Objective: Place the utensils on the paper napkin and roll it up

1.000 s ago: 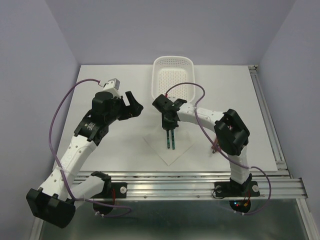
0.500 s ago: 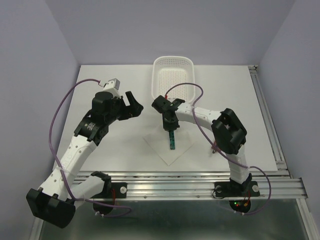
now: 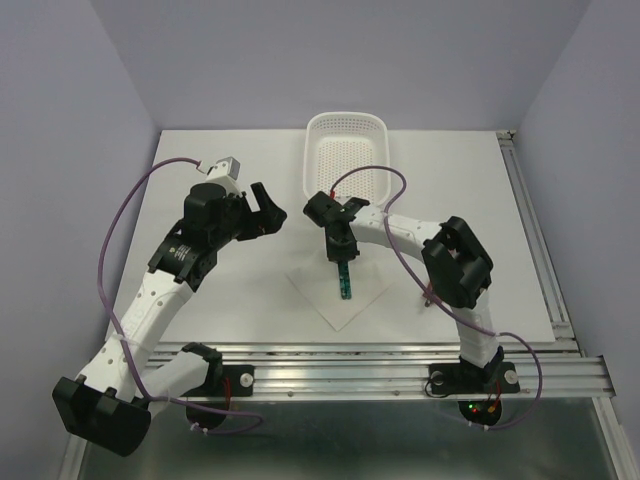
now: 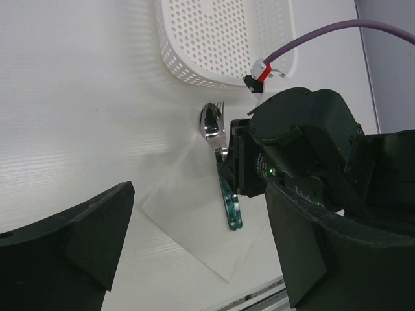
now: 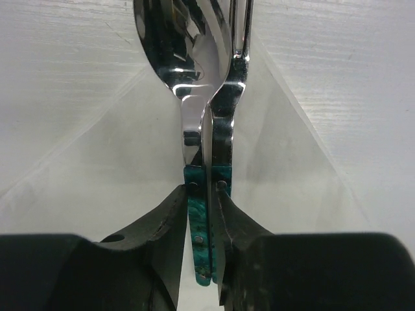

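From above, your right gripper [image 3: 341, 260] sits low over the paper napkin [image 3: 318, 296], letting go of the spoon beside the fork. Their green handles lie on the sheet, ends toward the arm bases. Your left gripper [image 3: 270, 212] hovers off to the left, jaws spread wide and holding nothing, with the white basket [image 3: 346, 150] behind. In the left wrist view, the spoon bowl and fork tines lie at the napkin's far corner, just short of the basket. In the right wrist view, both fingers are parting at the spoon's handle.

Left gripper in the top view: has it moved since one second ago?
No. The left gripper sits at the same spot, left of the white basket.
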`<act>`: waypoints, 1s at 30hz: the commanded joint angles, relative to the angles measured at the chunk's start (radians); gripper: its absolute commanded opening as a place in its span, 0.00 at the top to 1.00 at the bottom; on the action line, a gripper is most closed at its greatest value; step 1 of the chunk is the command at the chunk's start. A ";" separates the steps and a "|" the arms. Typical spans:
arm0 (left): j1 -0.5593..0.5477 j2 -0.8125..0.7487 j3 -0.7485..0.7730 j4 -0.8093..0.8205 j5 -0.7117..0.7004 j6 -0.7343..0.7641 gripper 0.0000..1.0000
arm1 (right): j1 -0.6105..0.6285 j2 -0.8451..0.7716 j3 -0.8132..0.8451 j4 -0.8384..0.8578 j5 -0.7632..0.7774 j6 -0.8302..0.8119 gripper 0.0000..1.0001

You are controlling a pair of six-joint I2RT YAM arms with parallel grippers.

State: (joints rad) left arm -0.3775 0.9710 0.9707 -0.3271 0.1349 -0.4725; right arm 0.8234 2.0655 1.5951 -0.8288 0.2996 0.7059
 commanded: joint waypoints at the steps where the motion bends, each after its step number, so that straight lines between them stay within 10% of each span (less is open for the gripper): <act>1: 0.006 -0.018 0.022 0.019 0.006 0.008 0.06 | -0.001 -0.024 0.046 -0.021 0.038 0.003 0.72; 13: 0.006 -0.014 0.023 0.020 0.012 0.032 0.06 | -0.009 -0.171 0.068 -0.170 0.130 0.049 0.68; 30: 0.005 0.015 -0.023 0.063 0.117 0.051 0.07 | -0.443 -0.696 -0.484 -0.116 0.092 0.271 0.64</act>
State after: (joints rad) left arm -0.3756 0.9863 0.9607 -0.3172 0.2077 -0.4377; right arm 0.4080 1.4078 1.1702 -0.9714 0.3931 0.8951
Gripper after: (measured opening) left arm 0.938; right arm 0.363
